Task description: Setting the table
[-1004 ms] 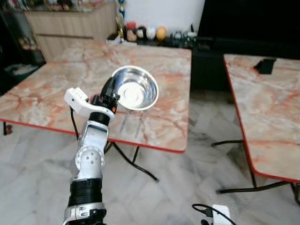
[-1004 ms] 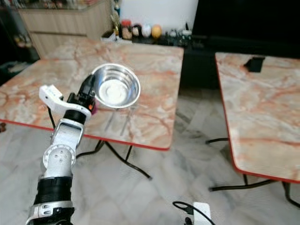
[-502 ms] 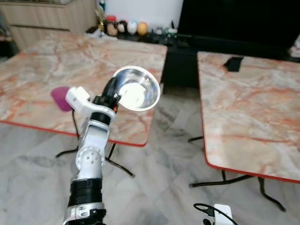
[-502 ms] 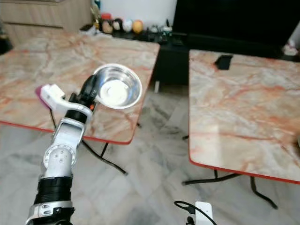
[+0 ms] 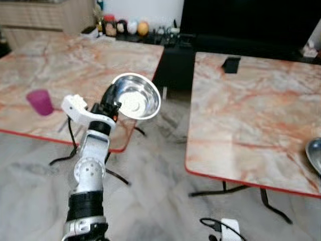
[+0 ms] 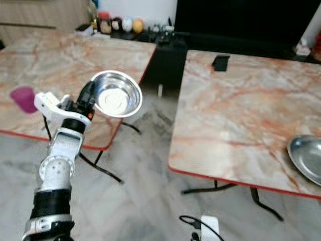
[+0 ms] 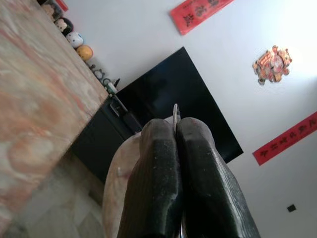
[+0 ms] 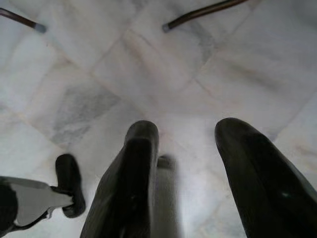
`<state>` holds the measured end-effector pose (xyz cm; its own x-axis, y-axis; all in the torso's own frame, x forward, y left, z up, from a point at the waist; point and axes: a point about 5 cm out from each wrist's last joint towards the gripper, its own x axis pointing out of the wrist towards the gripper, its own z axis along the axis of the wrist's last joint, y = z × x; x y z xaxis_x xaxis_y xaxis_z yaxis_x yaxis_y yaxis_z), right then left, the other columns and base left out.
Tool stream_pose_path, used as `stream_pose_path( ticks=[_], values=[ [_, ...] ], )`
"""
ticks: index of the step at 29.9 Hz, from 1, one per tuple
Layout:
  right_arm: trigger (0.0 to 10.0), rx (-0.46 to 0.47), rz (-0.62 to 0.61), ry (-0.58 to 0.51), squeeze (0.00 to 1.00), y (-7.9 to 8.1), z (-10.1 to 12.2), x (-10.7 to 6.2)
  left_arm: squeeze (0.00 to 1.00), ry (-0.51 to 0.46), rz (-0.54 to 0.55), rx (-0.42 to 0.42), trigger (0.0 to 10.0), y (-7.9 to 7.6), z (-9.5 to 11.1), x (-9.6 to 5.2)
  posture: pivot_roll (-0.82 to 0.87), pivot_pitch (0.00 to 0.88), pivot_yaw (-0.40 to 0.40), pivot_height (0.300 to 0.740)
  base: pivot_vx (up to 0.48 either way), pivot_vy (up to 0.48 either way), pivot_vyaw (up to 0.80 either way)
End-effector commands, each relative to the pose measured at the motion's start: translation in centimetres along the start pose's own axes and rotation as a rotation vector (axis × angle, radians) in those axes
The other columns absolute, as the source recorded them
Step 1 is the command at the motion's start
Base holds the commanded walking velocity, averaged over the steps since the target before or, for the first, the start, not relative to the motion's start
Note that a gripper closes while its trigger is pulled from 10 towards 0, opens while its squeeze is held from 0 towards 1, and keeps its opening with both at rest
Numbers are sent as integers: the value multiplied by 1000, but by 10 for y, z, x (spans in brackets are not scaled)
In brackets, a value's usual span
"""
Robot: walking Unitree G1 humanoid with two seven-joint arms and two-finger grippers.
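While its rim is pinched between the two black fingers of the left gripper (image 5: 114,96), a steel bowl (image 5: 136,96) is held up in the air, tilted so its shiny inside faces the head camera. It hangs over the near right corner of the left marble table (image 5: 75,60), close to the gap between the two tables. From the left wrist, the fingers (image 7: 158,193) are pressed tight together with a thin sliver of the bowl's rim (image 7: 175,112) showing between their tips. The silver left arm (image 5: 90,168) rises from the bottom of the head view up to that grip.

On the left table a magenta cup (image 5: 40,102) stands upright near the red front edge, well to the left of the bowl. To the right, across the gap, stands the right marble table (image 5: 251,110), also edged in red. A second steel dish (image 6: 307,158) lies flat near its front right corner, and a small dark object (image 5: 231,64) sits near its far edge.

The right gripper (image 8: 185,148) hangs low over the pale marble floor (image 8: 148,64), its two fingers spread apart with nothing between them. Behind the tables a dark cabinet (image 5: 173,55) carries a row of small round ornaments (image 5: 125,26), and a large black screen (image 5: 246,20) stands above it
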<state>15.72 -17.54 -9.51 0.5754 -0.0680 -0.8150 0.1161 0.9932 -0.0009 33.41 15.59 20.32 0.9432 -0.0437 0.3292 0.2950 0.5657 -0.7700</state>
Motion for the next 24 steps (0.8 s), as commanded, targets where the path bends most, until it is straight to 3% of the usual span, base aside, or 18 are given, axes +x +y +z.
stream_pose_path(
  ticks=[1,10,13,17,24],
  values=[
    [10000,-2,-24,-1,0,-9,-1,-1,0,14,-34,-5,10000,-9,-4,3,28,0,-44,740,0,-330,0],
    [10000,21,-44,13,0,-10,-6,-2,0,30,-34,-12,10000,-7,-8,-2,14,0,-26,740,0,-328,0],
    [10000,55,-61,19,0,-10,-8,-3,0,40,-32,-14,10000,-6,-11,-2,11,0,-26,740,0,-330,-654],
    [10000,57,-92,-51,0,-28,4,-2,0,43,-45,-17,10000,-10,-12,1,-2,0,-21,740,0,-326,-387],
    [10000,56,-90,-43,0,-29,1,-3,0,48,-44,-22,10000,-11,-16,2,0,0,-23,740,0,-330,0]
  ],
)
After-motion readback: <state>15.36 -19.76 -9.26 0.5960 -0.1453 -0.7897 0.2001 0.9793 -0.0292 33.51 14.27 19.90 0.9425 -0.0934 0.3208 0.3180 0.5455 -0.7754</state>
